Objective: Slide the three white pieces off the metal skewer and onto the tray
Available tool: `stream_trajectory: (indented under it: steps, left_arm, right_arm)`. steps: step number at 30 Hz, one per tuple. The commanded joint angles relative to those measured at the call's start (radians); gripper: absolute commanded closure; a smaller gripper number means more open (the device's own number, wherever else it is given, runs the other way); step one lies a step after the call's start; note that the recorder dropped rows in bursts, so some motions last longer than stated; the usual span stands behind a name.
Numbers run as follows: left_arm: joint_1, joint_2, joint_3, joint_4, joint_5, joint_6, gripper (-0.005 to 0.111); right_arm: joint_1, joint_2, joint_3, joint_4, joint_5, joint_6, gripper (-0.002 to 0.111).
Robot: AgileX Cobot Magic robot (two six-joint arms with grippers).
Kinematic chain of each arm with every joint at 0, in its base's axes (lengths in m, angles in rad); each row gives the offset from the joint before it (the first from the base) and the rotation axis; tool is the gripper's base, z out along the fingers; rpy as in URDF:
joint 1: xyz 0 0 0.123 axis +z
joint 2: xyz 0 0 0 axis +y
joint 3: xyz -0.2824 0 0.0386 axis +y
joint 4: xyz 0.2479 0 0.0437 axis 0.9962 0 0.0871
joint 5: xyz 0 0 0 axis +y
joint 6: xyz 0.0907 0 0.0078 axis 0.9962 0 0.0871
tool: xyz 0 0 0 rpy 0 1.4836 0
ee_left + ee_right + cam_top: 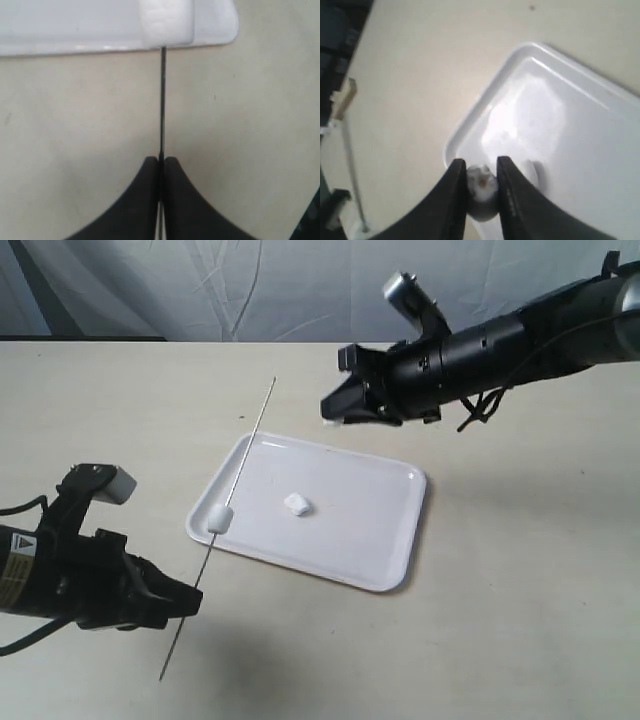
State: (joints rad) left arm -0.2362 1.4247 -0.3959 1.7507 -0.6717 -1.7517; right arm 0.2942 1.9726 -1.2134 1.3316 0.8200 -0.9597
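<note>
**Exterior view.** We note the tray (372, 540) lying askew mid-table (520, 640), with tabletop showing past every rim. The skewer (251, 436) slants across the tray's left end, its far tip out beyond the far rim. The left claw (188, 601) is clamped on the skewer's near part, off the tray's near-left corner. The threaded piece (221, 517) sits on the skewer right at that corner's rim. The loose piece (298, 504) lies on the tray floor left of middle, apart from all rims, and smooth floor stretches to its right. The right claw (334, 412) hangs raised by the far rim with something white in its tips.

**Left wrist view.** The left claw (161, 162) is pinched tight on the skewer (162, 100). Table shows between the claw and the tray (75, 30). The threaded piece (166, 22) overlaps the rim near a rounded corner.

**Right wrist view.** The right claw (481, 167) grips the third piece (481, 189) over a corner rim of the tray (580, 130). Wide white floor lies beyond.
</note>
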Motion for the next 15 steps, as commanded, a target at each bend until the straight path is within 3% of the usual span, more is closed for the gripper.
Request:
stream_trajectory:
  steps: [1,6,11,15]
  left_arm:
    - [-0.005,0.002,-0.053,-0.006,0.013,-0.044,0.107]
    - [-0.005,0.002,-0.066,-0.006,0.011,-0.046,0.107]
    - [-0.005,0.034,-0.07,-0.006,0.029,-0.046,0.107]
    - [-0.005,0.091,-0.085,-0.006,0.025,-0.044,0.107]
  right_arm:
    - [0.029,0.021,0.06,-0.061,-0.053,0.028,0.088]
    - [0.057,0.065,0.081,-0.042,-0.07,0.028,0.087]
    - [0.057,0.079,0.081,-0.011,-0.07,0.023,0.065]
    - [0.057,0.079,0.081,0.039,0.014,-0.034,0.063]
